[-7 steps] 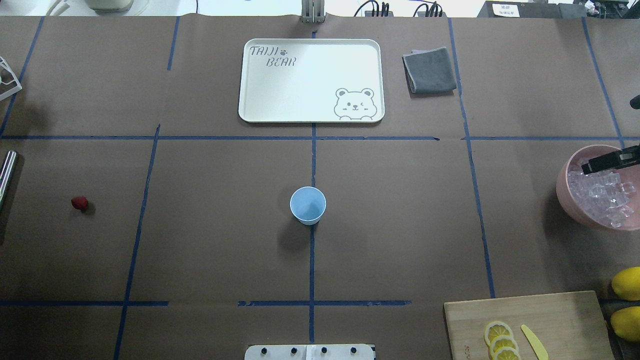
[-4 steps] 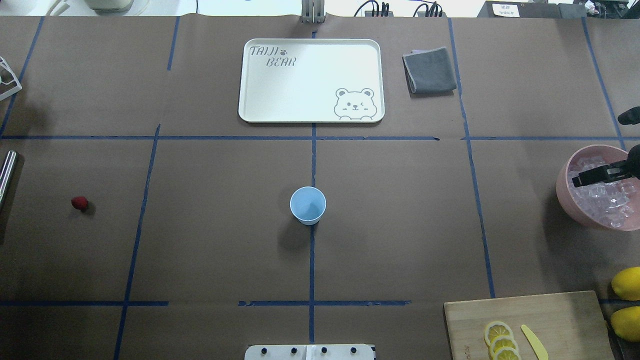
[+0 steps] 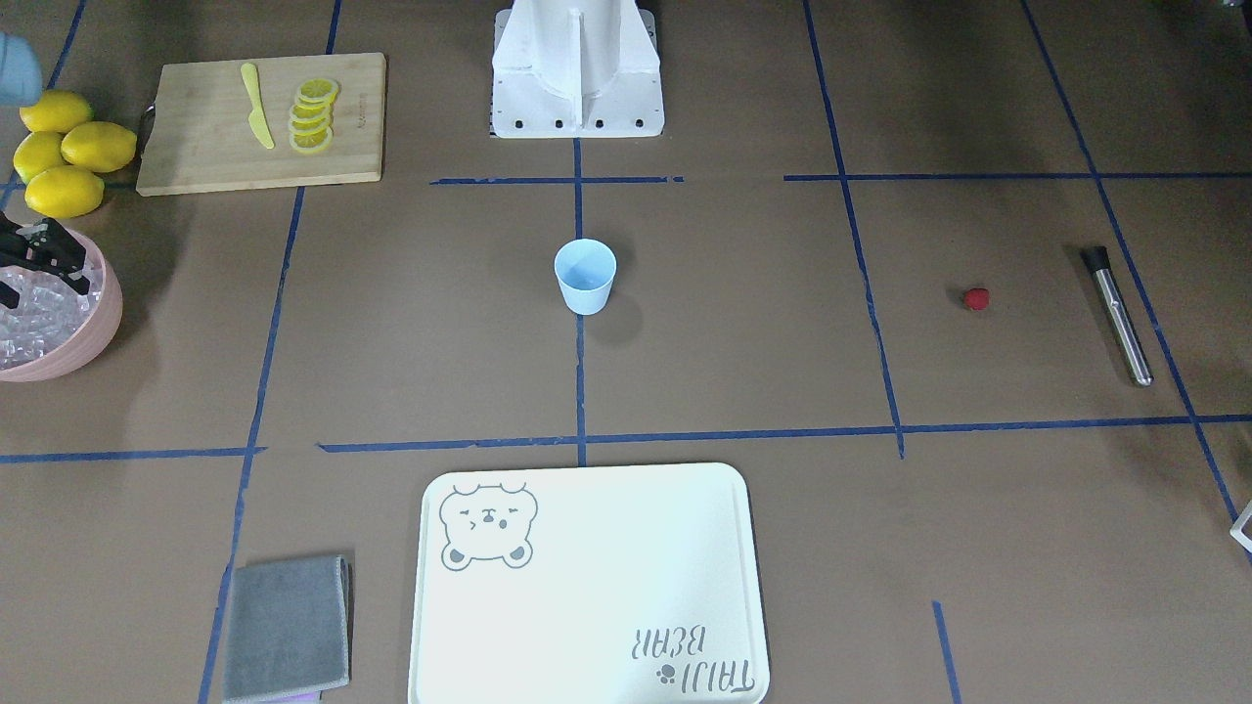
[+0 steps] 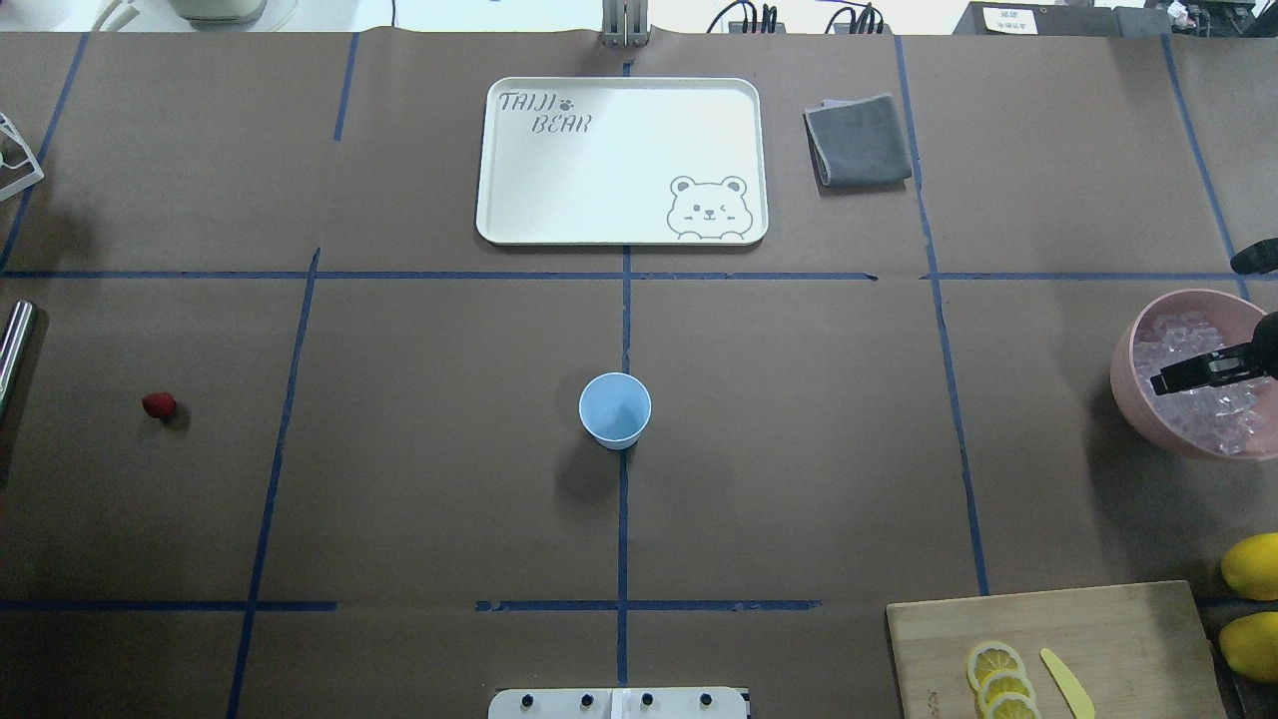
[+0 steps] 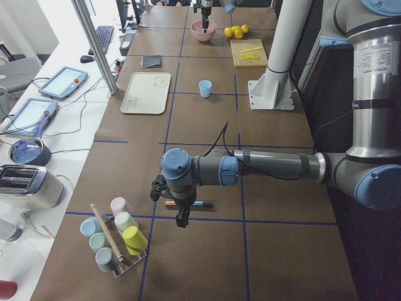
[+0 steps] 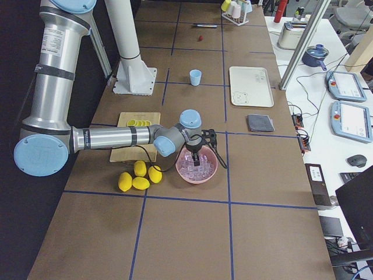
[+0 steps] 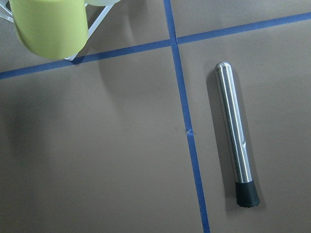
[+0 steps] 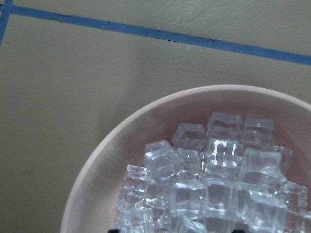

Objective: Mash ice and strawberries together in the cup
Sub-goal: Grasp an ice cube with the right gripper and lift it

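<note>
Ice (image 8: 209, 179) heaped in pink bowl (image 8: 109, 155); right gripper (image 4: 1166, 381) above it, jaws spread; left gripper (image 5: 183, 219) jaws wide open.

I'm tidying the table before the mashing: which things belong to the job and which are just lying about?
Job: cup, strawberry, ice in the pink bowl, steel rod, likely the masher.
Lying about: tray, grey cloth, cutting board, lemon slices, yellow knife, whole lemons, rack of cups.
</note>
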Motion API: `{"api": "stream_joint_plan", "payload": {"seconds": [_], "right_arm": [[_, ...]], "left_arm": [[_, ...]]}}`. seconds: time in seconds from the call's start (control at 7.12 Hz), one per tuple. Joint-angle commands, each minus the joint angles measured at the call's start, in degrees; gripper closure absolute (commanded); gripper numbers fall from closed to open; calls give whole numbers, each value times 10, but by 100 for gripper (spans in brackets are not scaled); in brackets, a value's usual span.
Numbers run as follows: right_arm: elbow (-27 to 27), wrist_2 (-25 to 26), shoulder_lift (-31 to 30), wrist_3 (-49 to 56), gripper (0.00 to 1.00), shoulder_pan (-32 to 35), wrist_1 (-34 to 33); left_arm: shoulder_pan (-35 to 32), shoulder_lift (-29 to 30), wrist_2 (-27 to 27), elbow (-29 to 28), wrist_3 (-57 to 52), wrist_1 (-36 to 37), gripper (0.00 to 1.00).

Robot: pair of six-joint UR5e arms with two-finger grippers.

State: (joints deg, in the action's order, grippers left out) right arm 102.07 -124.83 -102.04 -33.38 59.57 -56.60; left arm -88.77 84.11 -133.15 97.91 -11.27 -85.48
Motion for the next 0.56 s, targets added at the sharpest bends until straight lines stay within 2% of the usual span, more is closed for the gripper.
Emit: {"api": "stream_joint_plan", "payload": {"seconds": [0.0, 0.28, 0.42], "right_arm": [[-7, -1, -1, 1, 31, -1, 0], [-6, -2, -1, 0, 80, 0, 0], [-4, -2, -1, 0, 90, 1, 0]], "left_arm": [[0, 0, 0, 1, -1, 0, 0], [0, 0, 0, 1, -1, 0, 0], [0, 0, 0, 1, -1, 0, 0]]}}
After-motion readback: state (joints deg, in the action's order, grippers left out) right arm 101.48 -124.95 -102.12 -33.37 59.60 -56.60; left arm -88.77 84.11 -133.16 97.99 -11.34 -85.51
